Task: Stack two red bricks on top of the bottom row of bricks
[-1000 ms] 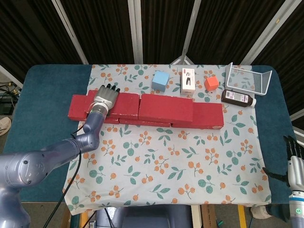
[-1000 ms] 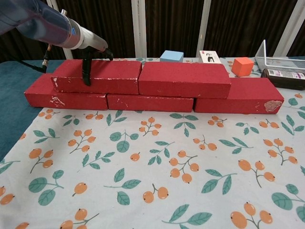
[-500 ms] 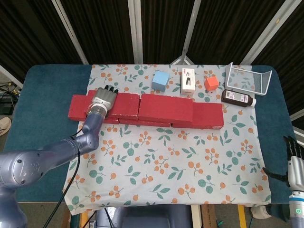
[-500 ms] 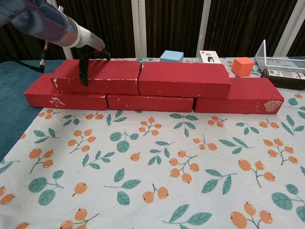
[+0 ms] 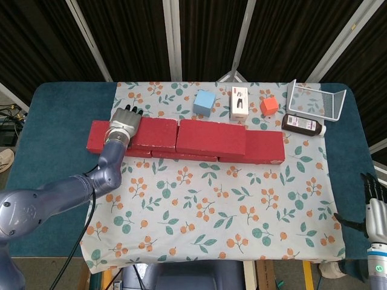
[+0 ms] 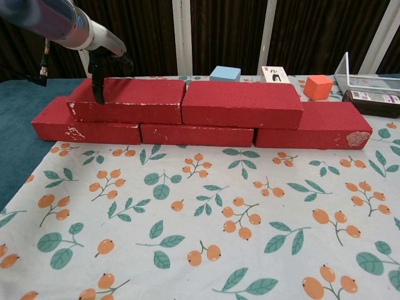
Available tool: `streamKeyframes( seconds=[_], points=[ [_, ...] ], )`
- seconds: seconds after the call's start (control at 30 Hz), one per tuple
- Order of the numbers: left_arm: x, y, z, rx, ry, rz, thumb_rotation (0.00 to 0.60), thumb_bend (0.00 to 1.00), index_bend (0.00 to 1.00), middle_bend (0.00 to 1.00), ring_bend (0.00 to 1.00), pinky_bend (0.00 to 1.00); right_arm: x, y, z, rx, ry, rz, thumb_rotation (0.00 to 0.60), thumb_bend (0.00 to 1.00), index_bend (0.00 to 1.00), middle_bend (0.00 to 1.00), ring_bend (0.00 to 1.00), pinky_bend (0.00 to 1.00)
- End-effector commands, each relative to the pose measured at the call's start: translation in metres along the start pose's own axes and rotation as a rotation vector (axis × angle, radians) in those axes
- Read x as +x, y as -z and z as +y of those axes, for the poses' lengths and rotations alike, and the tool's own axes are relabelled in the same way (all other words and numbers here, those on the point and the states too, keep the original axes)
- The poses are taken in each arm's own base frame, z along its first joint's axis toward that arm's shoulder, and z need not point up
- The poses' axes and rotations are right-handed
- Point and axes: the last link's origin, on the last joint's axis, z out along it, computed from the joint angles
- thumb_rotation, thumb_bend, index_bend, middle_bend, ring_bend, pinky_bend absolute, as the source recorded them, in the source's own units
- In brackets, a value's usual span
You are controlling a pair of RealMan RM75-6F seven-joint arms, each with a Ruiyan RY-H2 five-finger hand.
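The left hand [image 5: 125,121] lifts away from the upper left brick [image 6: 128,100] (rigid, fairly light, I'd guess); best gripped across its width.

Left hand [image 5: 124,121] outstretched, fingers [image 6: 99,87] down; right hand [image 5: 375,208] higher

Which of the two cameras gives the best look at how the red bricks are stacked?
The chest view. It faces the wall from the side, so the upper row of red bricks plainly sits on the bottom row. The head view looks down from above, so the rows nearly merge, with only strips of the bottom one showing.
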Motion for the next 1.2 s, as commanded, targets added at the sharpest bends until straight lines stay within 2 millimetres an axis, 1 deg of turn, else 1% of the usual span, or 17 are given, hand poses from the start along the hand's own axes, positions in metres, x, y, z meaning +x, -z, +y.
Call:
streamKeyframes(
  seconds=[0.03, 0.07, 0.1, 0.17, 0.2, 0.3, 0.43, 0.5, 0.6, 0.73, 0.83, 0.9, 1.03, 1.2],
  points=[
    [0.006, 0.004, -0.009, 0.007, 0.029, 0.016, 0.6, 0.0, 0.0, 0.01, 0.04, 0.21, 0.0, 0.001, 0.0, 0.0, 0.0, -0.002, 0.6, 0.13, 0.0, 0.01, 0.0, 0.0],
    [0.008, 0.006, -0.013, 0.008, 0.04, 0.019, 0.6, 0.0, 0.0, 0.03, 0.04, 0.17, -0.001, 0.001, 0.0, 0.001, 0.0, -0.003, 0.6, 0.13, 0.0, 0.01, 0.0, 0.0],
    [0.009, 0.008, -0.021, 0.016, 0.051, 0.023, 0.6, 0.0, 0.0, 0.06, 0.04, 0.15, -0.001, 0.001, 0.0, 0.001, 0.0, -0.002, 0.6, 0.13, 0.0, 0.01, 0.0, 0.0],
    [0.009, 0.012, -0.035, 0.032, 0.06, 0.025, 0.6, 0.0, 0.01, 0.1, 0.03, 0.13, -0.001, 0.001, -0.001, 0.002, -0.001, -0.002, 0.6, 0.13, 0.0, 0.01, 0.0, 0.0],
    [0.009, 0.014, -0.041, 0.036, 0.063, 0.026, 0.6, 0.0, 0.03, 0.11, 0.03, 0.12, -0.001, 0.001, -0.001, 0.004, -0.002, -0.003, 0.6, 0.13, 0.0, 0.01, 0.0, 0.0],
    [0.005, 0.018, -0.059, 0.052, 0.073, 0.037, 0.6, 0.0, 0.13, 0.18, 0.03, 0.11, -0.001, 0.001, -0.001, 0.005, -0.006, -0.002, 0.6, 0.13, 0.0, 0.01, 0.0, 0.0],
    [-0.006, 0.02, -0.082, 0.069, 0.095, 0.05, 0.6, 0.0, 0.2, 0.24, 0.04, 0.1, -0.002, 0.001, -0.002, 0.007, -0.007, -0.006, 0.6, 0.13, 0.0, 0.01, 0.0, 0.0],
    [-0.016, 0.02, -0.093, 0.067, 0.1, 0.052, 0.6, 0.0, 0.24, 0.28, 0.05, 0.1, -0.003, 0.0, -0.002, 0.008, -0.007, -0.007, 0.6, 0.13, 0.0, 0.01, 0.0, 0.0],
    [-0.027, 0.02, -0.103, 0.059, 0.109, 0.067, 0.6, 0.0, 0.29, 0.32, 0.06, 0.1, -0.003, 0.0, -0.003, 0.011, -0.01, -0.011, 0.6, 0.13, 0.0, 0.02, 0.0, 0.0],
    [-0.041, 0.018, -0.113, 0.053, 0.113, 0.087, 0.6, 0.0, 0.31, 0.33, 0.07, 0.1, -0.004, 0.0, -0.003, 0.013, -0.007, -0.014, 0.6, 0.13, 0.0, 0.02, 0.0, 0.0],
    [-0.051, 0.015, -0.116, 0.051, 0.101, 0.081, 0.6, 0.0, 0.31, 0.33, 0.07, 0.1, -0.005, 0.0, -0.004, 0.013, -0.007, -0.014, 0.6, 0.13, 0.0, 0.02, 0.0, 0.0],
    [-0.058, 0.013, -0.117, 0.047, 0.099, 0.067, 0.6, 0.0, 0.3, 0.33, 0.07, 0.1, -0.005, 0.0, -0.004, 0.012, -0.006, -0.016, 0.6, 0.13, 0.0, 0.02, 0.0, 0.0],
    [-0.065, 0.01, -0.116, 0.042, 0.097, 0.054, 0.6, 0.0, 0.3, 0.33, 0.07, 0.1, -0.005, -0.001, -0.004, 0.01, -0.007, -0.016, 0.6, 0.13, 0.0, 0.02, 0.0, 0.0],
    [-0.071, 0.009, -0.113, 0.028, 0.112, 0.047, 0.6, 0.0, 0.29, 0.28, 0.07, 0.1, -0.005, 0.0, -0.004, 0.011, -0.007, -0.015, 0.6, 0.13, 0.0, 0.02, 0.0, 0.0]
  ],
)
